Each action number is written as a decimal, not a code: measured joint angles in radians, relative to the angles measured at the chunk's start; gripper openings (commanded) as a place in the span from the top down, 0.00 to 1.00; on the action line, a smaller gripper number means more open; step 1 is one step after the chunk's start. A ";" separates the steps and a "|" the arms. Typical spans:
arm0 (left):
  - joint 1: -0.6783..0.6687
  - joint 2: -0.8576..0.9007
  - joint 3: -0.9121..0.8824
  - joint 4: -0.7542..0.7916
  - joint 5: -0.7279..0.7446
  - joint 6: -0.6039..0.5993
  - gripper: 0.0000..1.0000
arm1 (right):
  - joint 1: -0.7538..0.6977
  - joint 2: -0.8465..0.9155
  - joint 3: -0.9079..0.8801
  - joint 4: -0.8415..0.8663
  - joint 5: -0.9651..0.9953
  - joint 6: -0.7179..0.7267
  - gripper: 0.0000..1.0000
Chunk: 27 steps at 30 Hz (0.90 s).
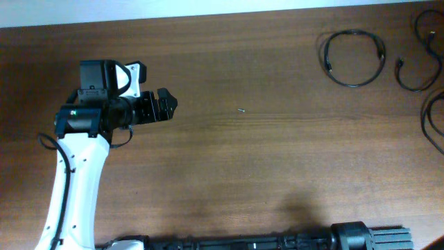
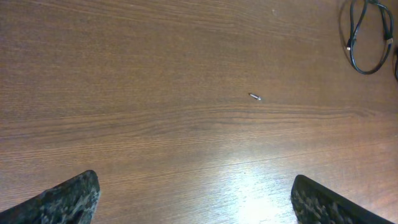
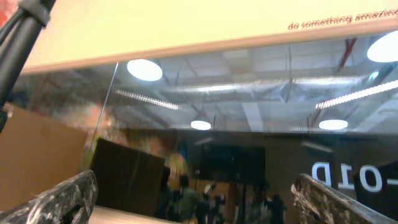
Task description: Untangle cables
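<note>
Several thin black cables lie coiled at the table's far right in the overhead view: one round loop (image 1: 354,58), a second loop (image 1: 417,69) beside it, and a third (image 1: 434,121) cut by the right edge. The first loop also shows at the top right of the left wrist view (image 2: 367,37). My left gripper (image 1: 168,105) is open and empty over bare wood at the left, far from the cables; its finger tips frame the bottom of the left wrist view (image 2: 194,199). My right gripper (image 3: 194,198) is open and empty, pointing away from the table at the room.
A tiny pale speck (image 1: 241,110) lies on the wood near the centre, also in the left wrist view (image 2: 255,96). The right arm's dark base (image 1: 361,237) lies along the table's front edge. The wooden table (image 1: 229,173) fills the view.
</note>
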 measured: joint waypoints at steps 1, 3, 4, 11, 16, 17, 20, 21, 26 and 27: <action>0.000 0.000 0.000 0.000 0.000 0.000 0.01 | 0.015 0.000 -0.012 0.018 0.021 0.000 0.01; 0.000 0.000 0.000 0.000 0.000 0.000 0.01 | 0.025 0.000 -0.061 0.135 0.056 -0.007 0.01; 0.000 0.000 0.000 0.000 0.000 0.000 0.01 | 0.026 0.000 -0.100 0.169 0.077 -0.008 0.01; 0.000 0.000 0.000 0.000 0.000 0.000 0.01 | 0.027 0.004 -0.432 0.219 0.118 -0.013 0.01; 0.000 0.000 0.000 0.000 0.000 0.000 0.01 | 0.027 0.008 -0.726 0.216 0.121 -0.018 0.01; 0.000 0.000 0.000 0.000 0.000 0.000 0.01 | 0.027 0.008 -0.767 0.217 0.121 -0.019 0.01; 0.000 0.000 0.000 0.000 0.000 0.000 0.01 | 0.027 0.008 -0.866 0.225 0.121 -0.019 0.01; 0.000 0.000 0.000 0.000 0.000 0.000 0.01 | 0.027 0.008 -0.896 0.231 0.122 -0.019 0.01; 0.000 0.000 0.000 0.000 0.000 0.000 0.01 | 0.027 0.008 -0.992 0.244 0.159 -0.051 0.01; 0.000 0.000 0.000 0.000 0.000 0.000 0.01 | 0.027 0.008 -1.001 0.245 0.163 -0.057 0.01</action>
